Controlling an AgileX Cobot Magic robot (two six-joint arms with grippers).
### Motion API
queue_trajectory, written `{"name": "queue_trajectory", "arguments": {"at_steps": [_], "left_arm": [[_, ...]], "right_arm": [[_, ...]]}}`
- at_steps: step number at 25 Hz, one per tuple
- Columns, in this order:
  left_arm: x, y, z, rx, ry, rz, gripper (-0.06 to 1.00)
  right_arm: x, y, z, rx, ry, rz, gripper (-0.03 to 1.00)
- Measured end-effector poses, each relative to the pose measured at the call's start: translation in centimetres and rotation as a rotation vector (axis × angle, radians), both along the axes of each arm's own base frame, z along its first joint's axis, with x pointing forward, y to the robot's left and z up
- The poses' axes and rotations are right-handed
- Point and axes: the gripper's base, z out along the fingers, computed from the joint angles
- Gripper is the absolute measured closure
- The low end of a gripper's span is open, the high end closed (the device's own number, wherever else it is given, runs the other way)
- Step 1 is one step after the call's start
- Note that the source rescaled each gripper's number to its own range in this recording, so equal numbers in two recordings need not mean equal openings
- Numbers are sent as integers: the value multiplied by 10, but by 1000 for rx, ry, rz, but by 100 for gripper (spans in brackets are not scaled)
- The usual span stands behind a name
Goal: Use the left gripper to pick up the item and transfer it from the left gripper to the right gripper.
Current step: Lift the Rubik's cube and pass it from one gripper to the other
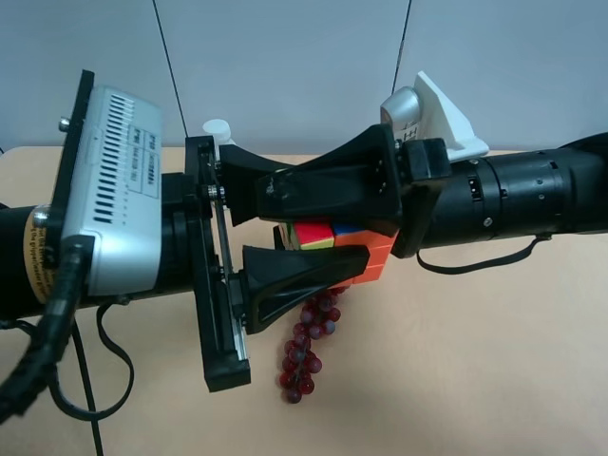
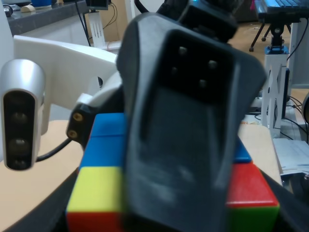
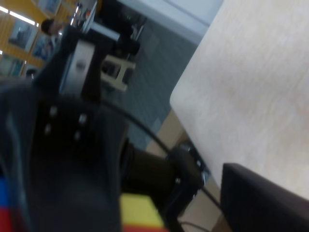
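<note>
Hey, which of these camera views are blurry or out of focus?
Exterior high view: sharp, evenly lit; cube and grapes clear. Right wrist view: blurred throughout, dark foreground nearly featureless, cube only a smear of colour. Left wrist view: right finger and cube close and soft; the room behind is sharper.
</note>
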Motion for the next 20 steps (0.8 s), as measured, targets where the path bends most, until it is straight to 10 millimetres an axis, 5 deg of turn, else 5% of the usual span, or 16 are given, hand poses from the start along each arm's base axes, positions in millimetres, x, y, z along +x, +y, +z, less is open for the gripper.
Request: {"name": "queue_trajectory", "arguments": {"at_steps": [4, 8, 10, 13, 14, 20], "left_arm": [[0, 0, 0, -1, -1, -2, 94], [0, 0, 0, 0, -1, -2, 94], [0, 0, -1, 6, -1, 1, 94], [1, 0, -2, 21, 0, 7, 94], [1, 0, -3, 23, -3, 7, 94], [1, 0, -4, 33, -1, 12, 94]], "right_arm": [[-2, 2, 0, 0, 0, 9, -2], [-2, 2, 0, 0, 1, 9, 15], [-2, 2, 0, 3, 2, 13, 28], [-3, 2, 1, 15, 5, 23, 68], [-3, 2, 1, 15, 10, 23, 72], [-3, 2, 1, 13, 10, 22, 72]]}}
